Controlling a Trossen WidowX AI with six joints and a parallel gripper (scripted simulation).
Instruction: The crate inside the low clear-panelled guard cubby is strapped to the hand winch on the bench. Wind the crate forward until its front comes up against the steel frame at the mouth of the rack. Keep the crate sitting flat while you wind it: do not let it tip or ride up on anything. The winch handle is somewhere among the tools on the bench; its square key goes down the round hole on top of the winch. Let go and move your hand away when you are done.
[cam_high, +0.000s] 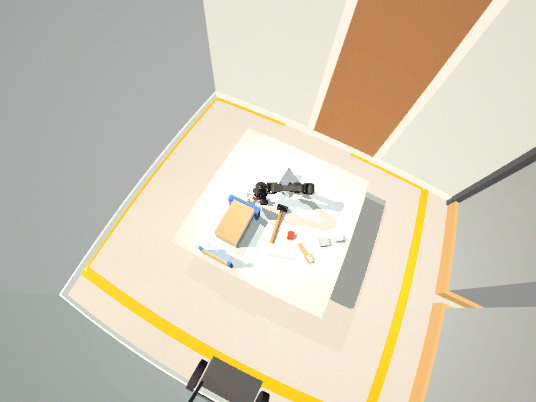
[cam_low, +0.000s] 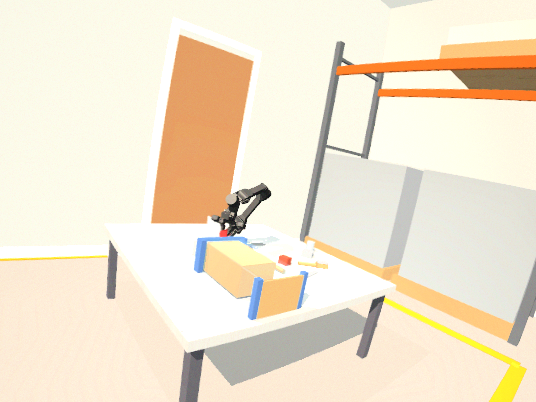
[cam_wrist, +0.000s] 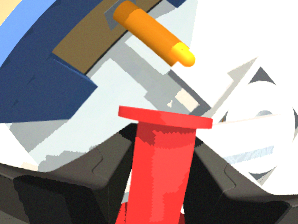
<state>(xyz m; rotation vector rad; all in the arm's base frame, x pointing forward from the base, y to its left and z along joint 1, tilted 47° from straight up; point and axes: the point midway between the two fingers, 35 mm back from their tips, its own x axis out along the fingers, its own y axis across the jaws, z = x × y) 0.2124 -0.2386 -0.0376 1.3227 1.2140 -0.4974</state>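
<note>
My gripper (cam_high: 258, 198) (cam_low: 224, 232) (cam_wrist: 159, 134) is shut on a red flanged grip, seen as the red handle (cam_wrist: 162, 175) (cam_low: 223, 233). The handle's lower end and square key are hidden. The tan crate (cam_high: 235, 222) (cam_low: 235, 260) looks flat, behind the blue frame (cam_low: 200, 255) (cam_wrist: 50, 95). An orange rod (cam_wrist: 147, 32) with a yellow tip sticks out at that frame, ahead of my fingers. A white round part (cam_wrist: 280, 105) with dark corners, possibly the winch, lies right of the handle in the wrist view. Whether the handle is seated, and the gap to the crate's front, cannot be told.
A hammer (cam_high: 276, 227) lies beside the crate. A red block (cam_high: 290, 235) (cam_low: 285, 260), a wooden-handled tool (cam_high: 303, 249) (cam_low: 311, 264) and a small grey box (cam_high: 325, 242) lie farther right. A tan panel (cam_low: 280, 295) with blue posts stands near the bench edge.
</note>
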